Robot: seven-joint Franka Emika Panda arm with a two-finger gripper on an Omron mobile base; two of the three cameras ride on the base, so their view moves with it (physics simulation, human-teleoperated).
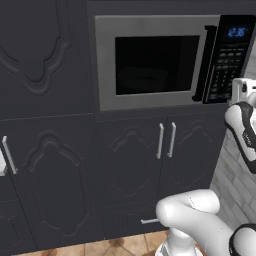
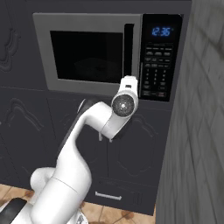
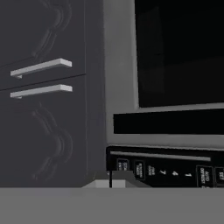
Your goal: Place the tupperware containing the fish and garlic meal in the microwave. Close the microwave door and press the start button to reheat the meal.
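The tool (image 3: 110, 180) is sitting right at the lower edge of the microwave's (image 1: 155, 22) control panel (image 2: 156, 65), fingers together, close against the bottom buttons. The door (image 1: 150, 62) is lying shut just to the tool's left, its handle (image 2: 128, 50) standing between the window and the panel. Below the tool, two cabinet doors are meeting with their handles (image 1: 166, 140) side by side. A wall (image 2: 197, 131) is running along the tool's right.

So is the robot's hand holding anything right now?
No, nothing. The tool is shut with its tips together, empty, close to the bottom corner of the microwave's button panel. The microwave door is shut.
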